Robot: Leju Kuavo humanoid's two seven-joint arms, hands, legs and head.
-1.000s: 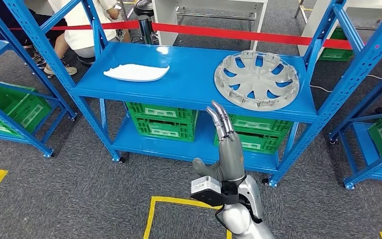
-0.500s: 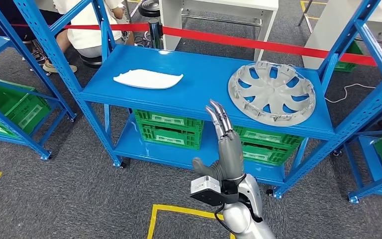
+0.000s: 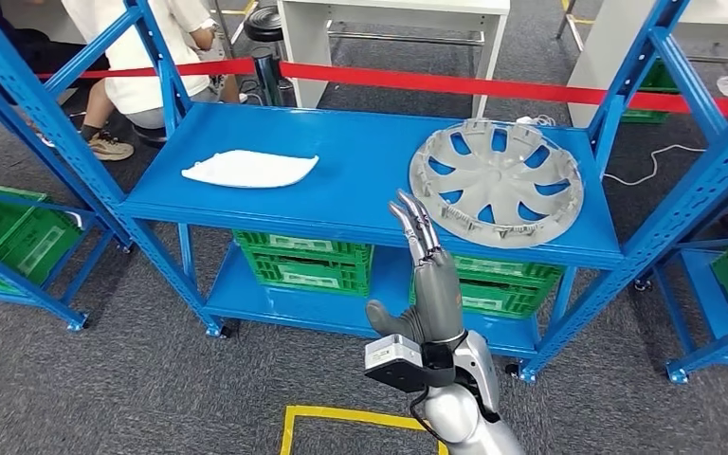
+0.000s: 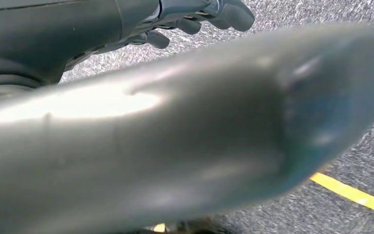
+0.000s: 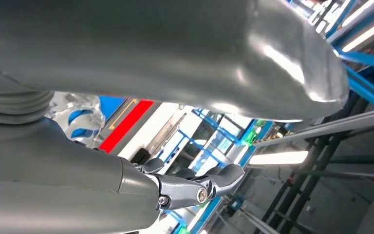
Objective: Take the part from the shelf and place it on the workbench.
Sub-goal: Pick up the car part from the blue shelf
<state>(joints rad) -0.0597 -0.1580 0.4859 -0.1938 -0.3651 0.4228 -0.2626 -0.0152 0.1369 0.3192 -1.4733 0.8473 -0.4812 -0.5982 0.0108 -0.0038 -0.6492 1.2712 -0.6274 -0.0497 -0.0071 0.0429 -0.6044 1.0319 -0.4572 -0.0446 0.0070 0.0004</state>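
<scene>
Two parts on the shelf (image 3: 360, 171): hubcap (image 3: 495, 180) right end, white panel (image 3: 249, 168) left. My right hand (image 3: 431, 284) fingers apart, empty.

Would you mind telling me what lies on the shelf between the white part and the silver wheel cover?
In the head view, nothing: between the white part and the wheel cover there is only bare blue shelf surface.

Silver wheel cover (image 3: 496, 182) and white part (image 3: 249, 169) on blue shelf (image 3: 360, 152), right hand (image 3: 428, 284) raised, fingers apart
</scene>
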